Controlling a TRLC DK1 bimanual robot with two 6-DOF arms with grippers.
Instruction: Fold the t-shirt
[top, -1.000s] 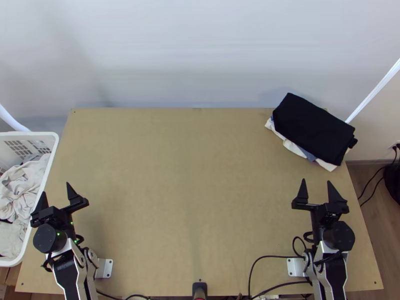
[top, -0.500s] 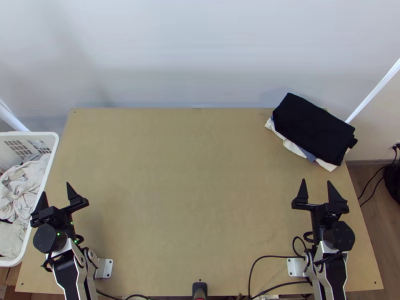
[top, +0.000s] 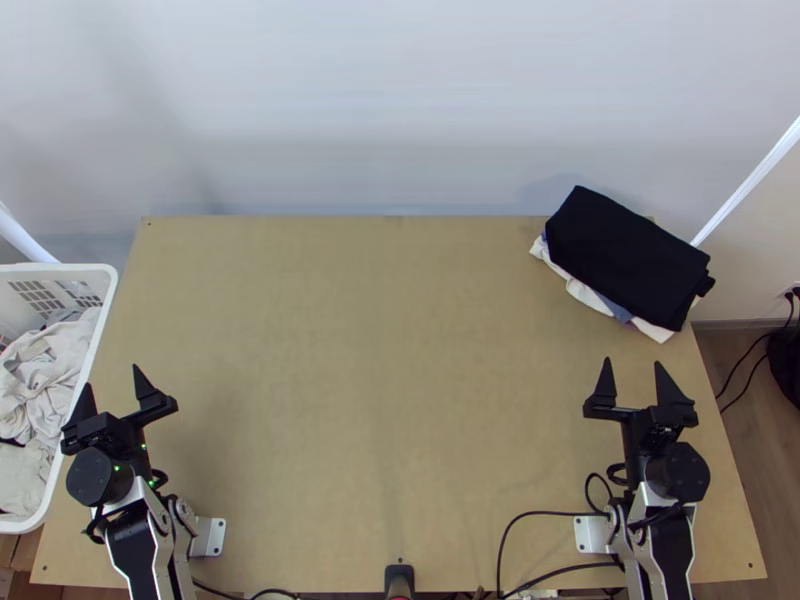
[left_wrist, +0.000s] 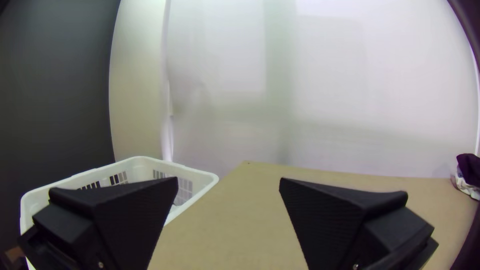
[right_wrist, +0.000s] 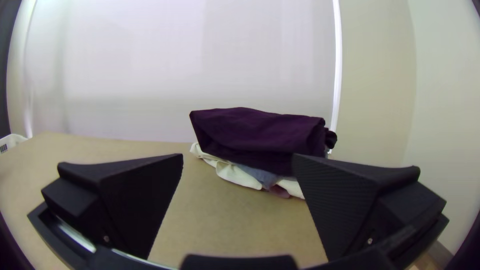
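Garments: one folded stack, one bunched load.
Dark garment (top: 628, 258), folded to a flat oblong, lies slantwise atop white and blue cloth layers (top: 585, 293) near the far right corner of the table (top: 380, 350). Pale garments (top: 45, 380) sit bunched in the white basket (top: 70, 267), left. Which is the t-shirt: undetermined.

light wooden table (top: 380, 400), folded cloths (top: 625, 255) stacked at far right corner, black cables (top: 545, 513) by near edge

Blk cables (top: 742, 362), wd flr (top: 770, 460) by tbl (top: 390, 370)
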